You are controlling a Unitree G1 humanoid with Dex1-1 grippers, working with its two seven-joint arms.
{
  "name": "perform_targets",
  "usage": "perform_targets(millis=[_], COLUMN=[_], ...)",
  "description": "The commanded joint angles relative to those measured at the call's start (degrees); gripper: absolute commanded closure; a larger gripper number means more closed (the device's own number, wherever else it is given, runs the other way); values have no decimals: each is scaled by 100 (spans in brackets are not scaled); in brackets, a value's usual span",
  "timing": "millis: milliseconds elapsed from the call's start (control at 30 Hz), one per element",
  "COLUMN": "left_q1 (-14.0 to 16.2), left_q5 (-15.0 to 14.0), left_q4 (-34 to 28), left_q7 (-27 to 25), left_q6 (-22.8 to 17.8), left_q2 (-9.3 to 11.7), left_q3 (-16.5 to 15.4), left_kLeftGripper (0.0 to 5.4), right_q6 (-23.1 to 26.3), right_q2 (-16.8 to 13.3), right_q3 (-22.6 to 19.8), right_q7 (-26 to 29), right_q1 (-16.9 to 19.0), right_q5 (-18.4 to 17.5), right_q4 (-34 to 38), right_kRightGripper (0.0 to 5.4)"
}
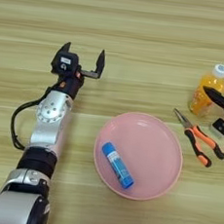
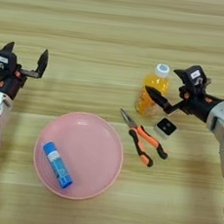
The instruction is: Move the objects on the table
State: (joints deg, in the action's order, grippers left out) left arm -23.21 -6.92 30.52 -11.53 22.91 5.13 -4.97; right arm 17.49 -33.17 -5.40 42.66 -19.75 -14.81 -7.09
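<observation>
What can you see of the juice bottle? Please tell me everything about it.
The bottle is small, looks like clear plastic, and is filled with orange liquid under a white cap. The cap is on. The bottle stands on the table, behind the pliers and apart from the pink plate. The right pincer is open around its right side, one finger in front of it; whether it touches, I cannot tell.

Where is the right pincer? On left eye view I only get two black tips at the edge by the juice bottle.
Observer: The right pincer is open at the juice bottle. Its lower finger crosses the bottle's front, and it has not shut on the bottle.
Operator: Which way is it pointing?
Observer: Leftward. Its silver forearm comes in from the right edge.
</observation>
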Motion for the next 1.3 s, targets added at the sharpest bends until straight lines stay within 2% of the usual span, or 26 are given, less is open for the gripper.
perform_targets(millis=[33, 167, 433, 667, 1000, 1167, 1300], left_q1=[-90, -100, -111, -132, -136, -118, -37], left_q5=[21, 24, 22, 29, 39, 37, -115], left_q4=[56, 74, 94, 105, 110, 78, -201], left_q7=[-24, -19, -24, -9, 1, -21, -424], left_q6=[33, 32, 40, 36, 40, 41, 39], left_q2=[1, -1, -3, -17, -32, -30, 32], left_q3=[2, 2, 4, 10, 23, 40, 143], left_kLeftGripper=[0, 0, 0, 0, 0, 0, 0], right_q6=[81, 116, 130, 98, 122, 249, 483], right_q2=[134, 268, 417, 440, 419, 390, 382], right_q3=[72, 150, 268, 305, 225, 201, 242], right_q7=[-119, -161, -161, -129, -134, -106, -32], right_q1=[-276, -444, -707, -731, -701, -756, -871], right_q5=[38, 51, 130, 173, 89, 9, -70], right_q4=[-230, -606, -1089, -1151, -790, -366, 28], right_kRightGripper=[3, 12, 107, 185, 186, 187, 187])
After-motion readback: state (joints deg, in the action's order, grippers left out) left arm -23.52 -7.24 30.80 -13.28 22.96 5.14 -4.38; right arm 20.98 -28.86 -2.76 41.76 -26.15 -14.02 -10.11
